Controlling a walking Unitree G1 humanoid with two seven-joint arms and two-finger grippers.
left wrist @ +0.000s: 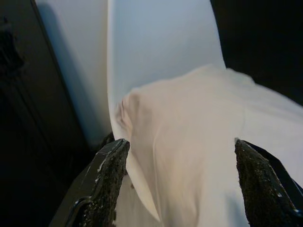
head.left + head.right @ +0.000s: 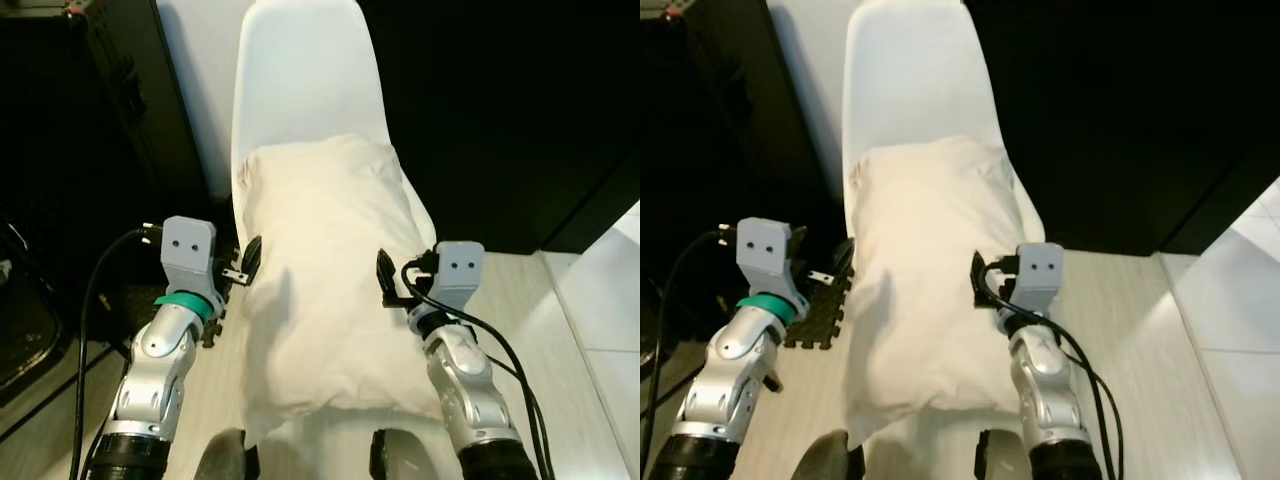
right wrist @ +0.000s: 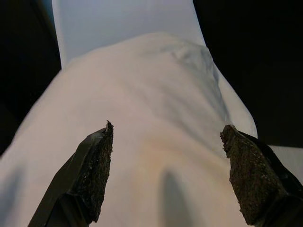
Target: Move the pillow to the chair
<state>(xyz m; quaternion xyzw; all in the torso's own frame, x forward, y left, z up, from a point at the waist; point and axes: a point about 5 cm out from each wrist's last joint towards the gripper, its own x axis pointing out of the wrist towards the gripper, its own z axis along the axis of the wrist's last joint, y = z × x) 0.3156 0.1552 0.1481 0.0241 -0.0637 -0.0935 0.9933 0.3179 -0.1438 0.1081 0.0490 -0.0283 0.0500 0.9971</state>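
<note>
A cream pillow [image 2: 330, 280] is being shown lying lengthwise on the seat of a white moulded chair [image 2: 300, 70], at the centre of the head-camera frame. Its far end is being propped against the foot of the chair's backrest, while its near end is hanging past the seat's front edge, toward the bottom of the frame.

The left gripper [image 2: 248, 262] is being held just beside the pillow's left edge, at mid-left of the frame. In the left wrist view its two black fingers [image 1: 106, 182] are spread wide apart, with the pillow's corner between them and nothing clasped. The right gripper [image 2: 385, 278] is being held against the pillow's right edge, at mid-right. In the right wrist view its fingers [image 3: 92, 172] are likewise spread wide over the fabric, released.

Pale wooden flooring [image 2: 520, 290] is being shown at lower right, and dark furniture [image 2: 120, 90] at upper left.

The task is judged nearly done, with the pillow already set down on the chair. Risk remains: the overhanging near end could be dragged forward if a finger were caught in the soft fabric while the arms are being pulled away, and the pillow could be tipped off the seat. The light chair could also be nudged by either arm.
</note>
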